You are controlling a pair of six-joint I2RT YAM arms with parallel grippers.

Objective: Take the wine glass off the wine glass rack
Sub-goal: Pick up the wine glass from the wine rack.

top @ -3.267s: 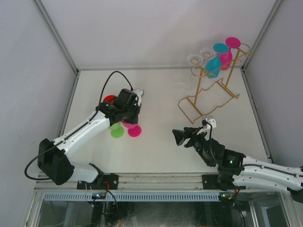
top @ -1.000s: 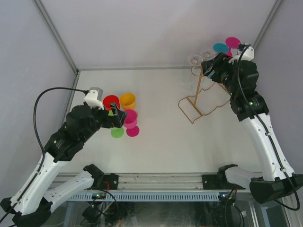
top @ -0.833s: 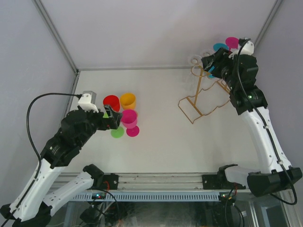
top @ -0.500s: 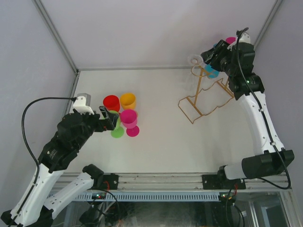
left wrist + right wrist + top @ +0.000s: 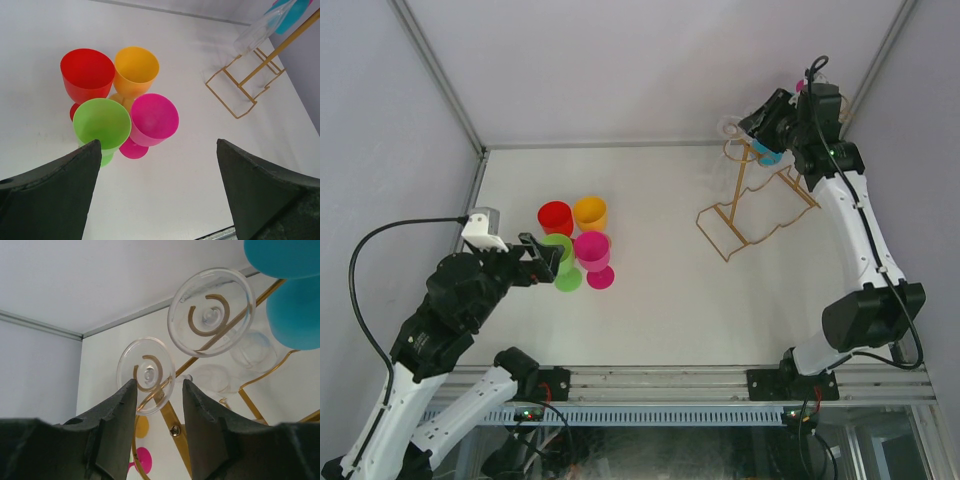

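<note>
The gold wire wine glass rack (image 5: 750,215) stands at the table's back right. Two clear wine glasses hang upside down from its curled loops, beside a blue one (image 5: 767,150). In the right wrist view the nearer clear wine glass (image 5: 146,370) shows its round foot in a loop, and the second clear foot (image 5: 211,311) hangs higher. My right gripper (image 5: 157,385) is up at the rack's top, its jaws partly closed with a gap, the tips either side of the nearer foot's lower edge. My left gripper (image 5: 157,145) is wide open and holds nothing.
Four plastic goblets stand together left of centre: red (image 5: 556,216), orange (image 5: 589,211), green (image 5: 102,122) and magenta (image 5: 154,117). The left gripper (image 5: 545,255) hovers just beside them. One blue wine glass hangs right of the clear glasses. The enclosure walls are close behind the rack.
The right gripper rose and moved towards the table's back, to the clear glasses while its jaws narrowed. The left arm drew back left, away from the goblets.
</note>
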